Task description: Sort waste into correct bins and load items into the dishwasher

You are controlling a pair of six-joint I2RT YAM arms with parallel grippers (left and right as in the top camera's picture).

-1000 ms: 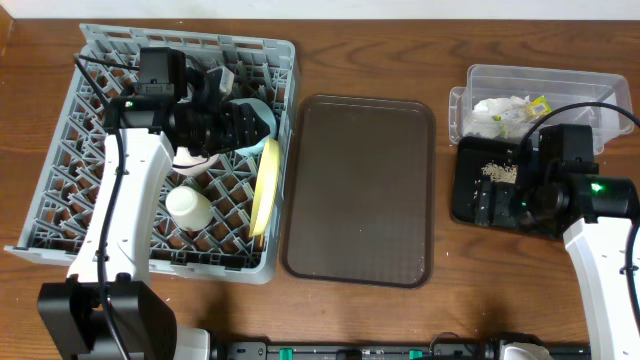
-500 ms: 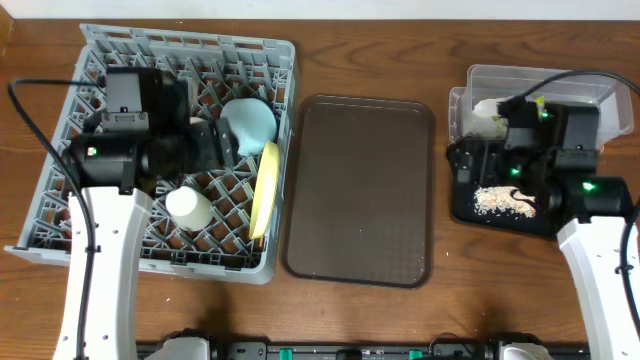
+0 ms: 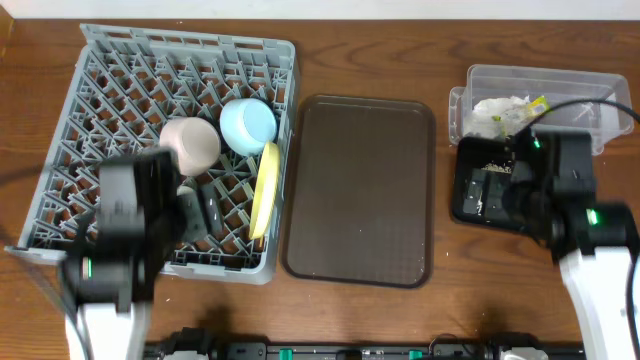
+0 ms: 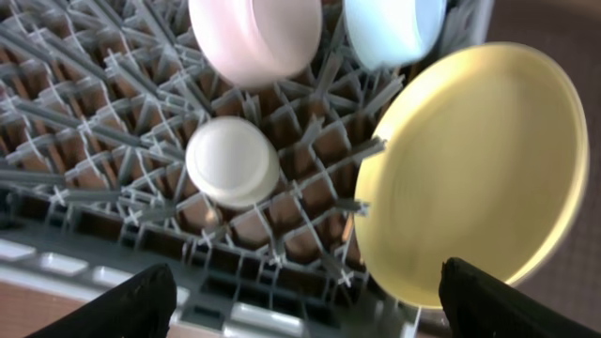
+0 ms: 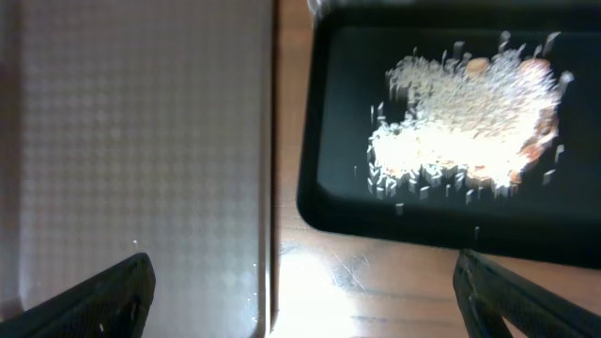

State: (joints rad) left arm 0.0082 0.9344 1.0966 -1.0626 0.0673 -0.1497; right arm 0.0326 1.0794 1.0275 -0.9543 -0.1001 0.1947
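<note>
The grey dishwasher rack (image 3: 100, 60) holds a pinkish bowl (image 3: 190, 143), a light blue bowl (image 3: 247, 125) and a yellow plate (image 3: 266, 188) standing on edge. The small white cup (image 4: 232, 161) shows upside down in the left wrist view. My left gripper (image 3: 198, 212) hangs open and empty over the rack's front part. On the right, a clear tub (image 3: 600, 85) holds the white napkin (image 3: 495, 108) and yellow-green wrapper (image 3: 540, 103). Crumbs (image 5: 460, 122) lie in the black tray (image 3: 462, 205). My right gripper (image 3: 487, 193) is open and empty over that tray.
A large brown serving tray (image 3: 360, 190) lies between the rack and the bins, with a narrow strip of wooden table (image 5: 376, 272) between it and the black tray. The tub and the black tray sit close together at the right edge.
My left arm has drawn back toward the rack's front, uncovering the pinkish bowl. My right arm still hangs over the black tray. Both grippers opened wider.
</note>
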